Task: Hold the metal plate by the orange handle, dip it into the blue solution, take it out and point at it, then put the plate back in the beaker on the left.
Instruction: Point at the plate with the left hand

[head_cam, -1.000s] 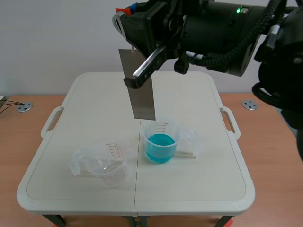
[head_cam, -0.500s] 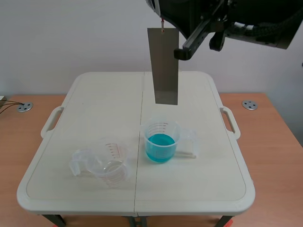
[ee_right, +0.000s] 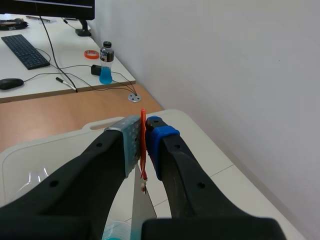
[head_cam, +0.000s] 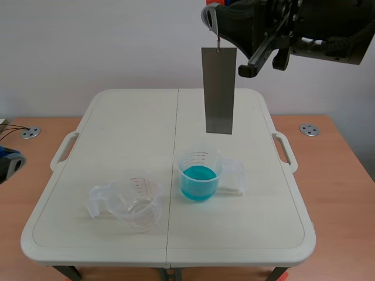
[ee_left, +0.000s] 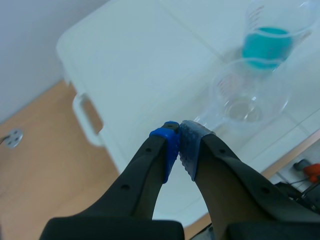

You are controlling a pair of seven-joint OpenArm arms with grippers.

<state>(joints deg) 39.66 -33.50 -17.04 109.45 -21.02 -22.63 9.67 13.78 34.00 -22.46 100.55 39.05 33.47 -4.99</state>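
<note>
1. The metal plate (head_cam: 220, 91) is held upright in the air, hung from a thin orange handle (head_cam: 218, 42) at its upper edge. Its lower edge is seen well above the table (head_cam: 117, 117), over the right half.
2. The orange handle is pinched between the pads of the right gripper (ee_right: 143, 137). The two fingers are pressed onto it from either side, and the plate hangs below them.
3. The right arm is raised across the top right of the scene view.
4. The beaker of blue solution (head_cam: 199, 174) stands upright on the table, below the plate and apart from it. It is placed just right of the table's middle seam, with its handle turned toward the right edge.
5. The empty clear beaker (head_cam: 136, 202) stands left of the seam, nearer the table's near edge. It is beside the blue one without touching it, and its handle is turned toward the left edge.
6. The left gripper (ee_left: 179, 142) is held low beyond the table's left edge, over the wooden surface. Its pads are pressed together with nothing between them. The empty beaker is seen ahead of it, with the blue one farther on.
7. Past the table, a keyboard (ee_right: 25, 50) and a bottle (ee_right: 105, 62) of blue liquid are seen on a white desk in the right wrist view.
</note>
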